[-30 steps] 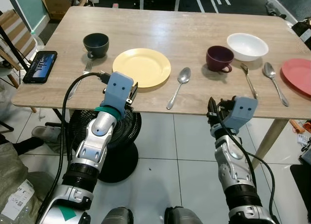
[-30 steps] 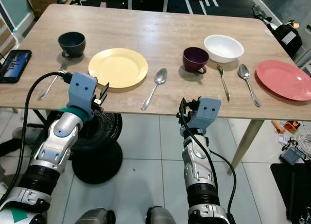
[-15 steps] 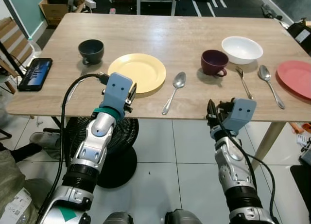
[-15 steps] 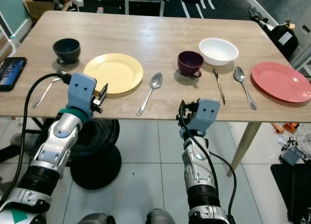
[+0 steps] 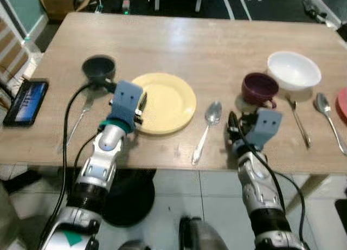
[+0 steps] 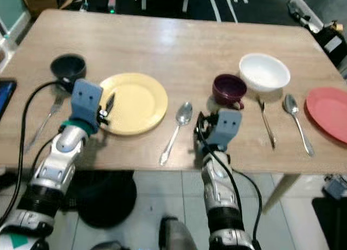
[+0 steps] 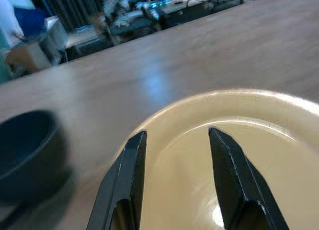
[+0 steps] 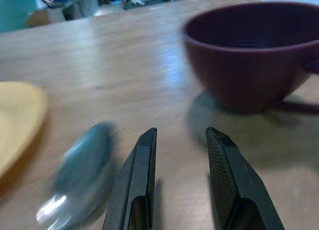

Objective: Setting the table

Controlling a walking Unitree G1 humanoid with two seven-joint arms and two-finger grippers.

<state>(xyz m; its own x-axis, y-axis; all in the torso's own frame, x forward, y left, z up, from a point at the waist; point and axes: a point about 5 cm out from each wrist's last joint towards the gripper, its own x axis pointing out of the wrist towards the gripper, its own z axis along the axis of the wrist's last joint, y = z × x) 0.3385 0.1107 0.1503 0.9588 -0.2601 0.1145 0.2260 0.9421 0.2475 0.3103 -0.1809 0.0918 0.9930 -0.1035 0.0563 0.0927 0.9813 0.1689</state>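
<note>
A yellow plate (image 5: pixel 168 101) lies on the wooden table (image 5: pixel 206 38), with a dark cup (image 5: pixel 98 68) and a fork (image 5: pixel 80 119) to its left and a spoon (image 5: pixel 207 128) to its right. Further right are a maroon cup (image 5: pixel 260 88), a white bowl (image 5: pixel 294 70), a second fork (image 5: pixel 298 120) and a second spoon (image 5: pixel 331 117). My left gripper (image 5: pixel 141 102) is open just above the yellow plate's (image 7: pixel 239 155) left rim. My right gripper (image 5: pixel 232 126) is open and empty, low over the table between the spoon (image 8: pixel 82 165) and the maroon cup (image 8: pixel 249 55).
A red plate (image 6: pixel 331 113) lies at the table's right end. A black phone (image 5: pixel 26 101) rests near the left edge. A black round stand (image 6: pixel 105 196) sits on the tiled floor under the table. The far half of the table is bare wood.
The camera has moved closer to the table. Both grippers have moved forward from the front edge to over the tabletop, the left to the yellow plate's rim, the right beside the spoon.
</note>
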